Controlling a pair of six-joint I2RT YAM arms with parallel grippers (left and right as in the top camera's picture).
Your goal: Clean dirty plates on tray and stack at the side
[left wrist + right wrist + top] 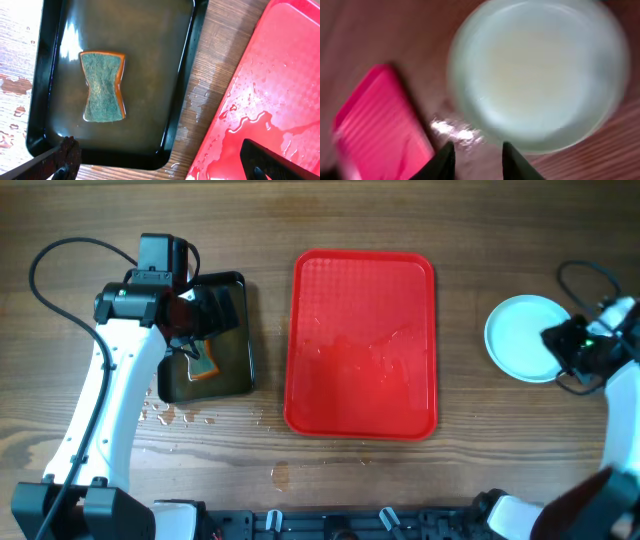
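My right pincer [478, 148], narrowly parted, empty, should rise straight off the plate [540, 75], upper right; left pincer [159, 150] gapes empty.

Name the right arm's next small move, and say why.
Probably lift the right tool clear of the pale blue plate. It holds nothing, the red tray carries no plates, only water, and the sponge lies in the black water tray.

We saw white arm links [105, 395] with black joints; a black cable [35, 270] looped behind the left claw [207, 320], its fingers [272, 159] black.
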